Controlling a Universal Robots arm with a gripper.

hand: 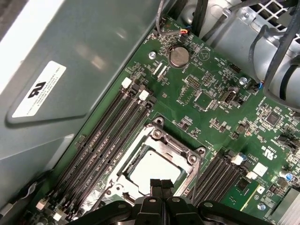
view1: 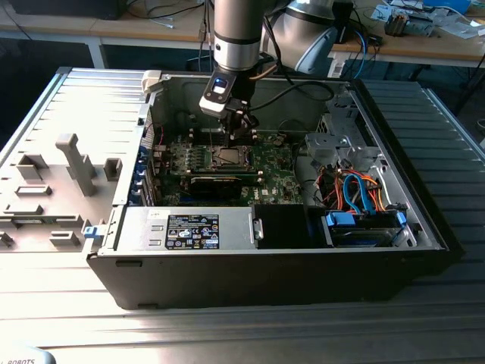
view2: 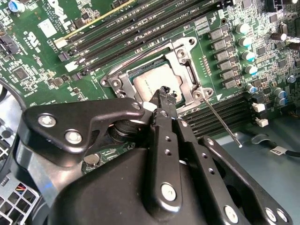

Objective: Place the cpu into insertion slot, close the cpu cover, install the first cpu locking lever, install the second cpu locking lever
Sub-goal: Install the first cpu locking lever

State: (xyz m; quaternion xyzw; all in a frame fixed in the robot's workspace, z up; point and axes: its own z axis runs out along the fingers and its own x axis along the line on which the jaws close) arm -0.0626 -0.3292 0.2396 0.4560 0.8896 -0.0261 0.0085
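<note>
In the exterior view the arm reached down into the open computer case on the worktop. Its jaws hung over the insertion slot, which lay at twelve o'clock from the long black card. The blue cables lay between three and four o'clock from the slot. In the second wrist view the jaws were together, holding nothing, their tips down at the edge of the cpu. The cpu sat flat in the slot with the cpu cover lying closed around it. A thin locking lever stuck out at a slant from the cover's corner. In the first wrist view the memory slots ran just beside the socket
</note>
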